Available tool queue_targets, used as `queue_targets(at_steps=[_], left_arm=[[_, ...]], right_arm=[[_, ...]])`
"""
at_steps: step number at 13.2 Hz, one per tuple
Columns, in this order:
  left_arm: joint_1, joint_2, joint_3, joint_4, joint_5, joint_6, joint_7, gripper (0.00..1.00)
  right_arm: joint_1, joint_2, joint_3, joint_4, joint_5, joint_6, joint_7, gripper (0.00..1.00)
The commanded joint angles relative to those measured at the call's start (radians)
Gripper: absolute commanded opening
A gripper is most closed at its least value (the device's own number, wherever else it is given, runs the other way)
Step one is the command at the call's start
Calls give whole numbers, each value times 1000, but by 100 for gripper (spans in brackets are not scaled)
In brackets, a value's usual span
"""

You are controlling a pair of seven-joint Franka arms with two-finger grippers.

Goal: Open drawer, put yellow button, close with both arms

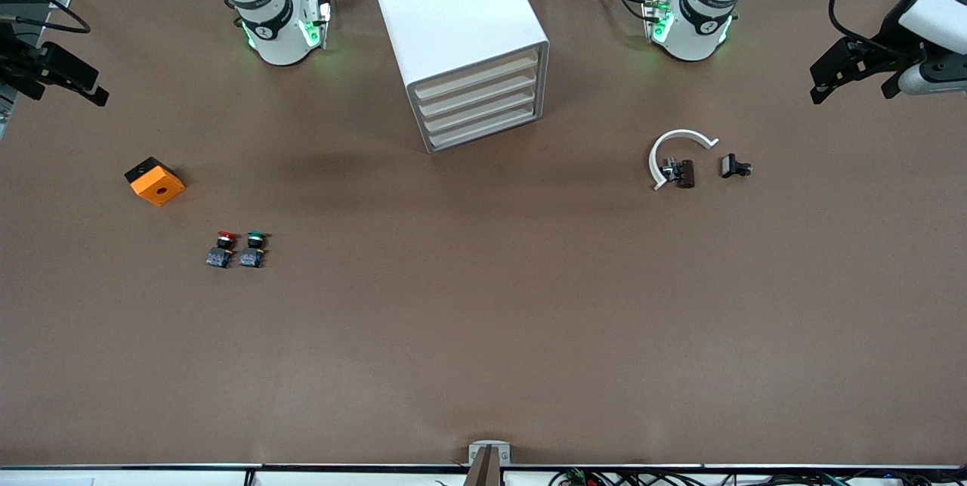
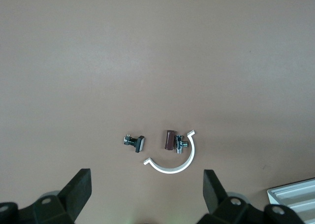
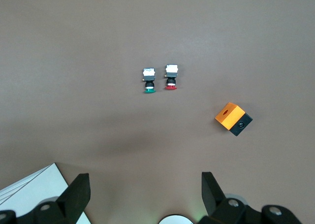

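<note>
The white cabinet [image 1: 446,2] stands in the middle of the table near the arms' bases. Its uppermost drawer [image 1: 477,69] is shut, like the three below it. The yellow button shows in the front and right wrist views. My left gripper [image 1: 854,89] hangs open and empty over the left arm's end of the table; in the left wrist view [image 2: 147,189] its jaws stand wide apart. My right gripper [image 1: 68,95] hangs open and empty over the right arm's end; in the right wrist view [image 3: 146,192] its jaws stand wide apart. A cabinet corner shows in both wrist views [image 2: 295,197] [image 3: 34,189].
A red-capped button [image 1: 222,248] and a green-capped button [image 1: 254,248] lie side by side toward the right arm's end, with the yellow button [image 1: 155,181] beside them. A white curved clip [image 1: 676,150], a brown part [image 1: 684,172] and a small black part [image 1: 734,166] lie toward the left arm's end.
</note>
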Motion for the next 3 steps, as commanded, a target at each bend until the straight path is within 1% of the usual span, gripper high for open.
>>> queue_targets(at_steps=[1,3], left_arm=[[-3,2,10,14,-4,4,16,100],[-2,20,10,43,-3,-7,18,100]], right_arm=[[-11,11,10,25,-14,-14,-6,100],[-11,11,9,25,-14,-12,-6,100]])
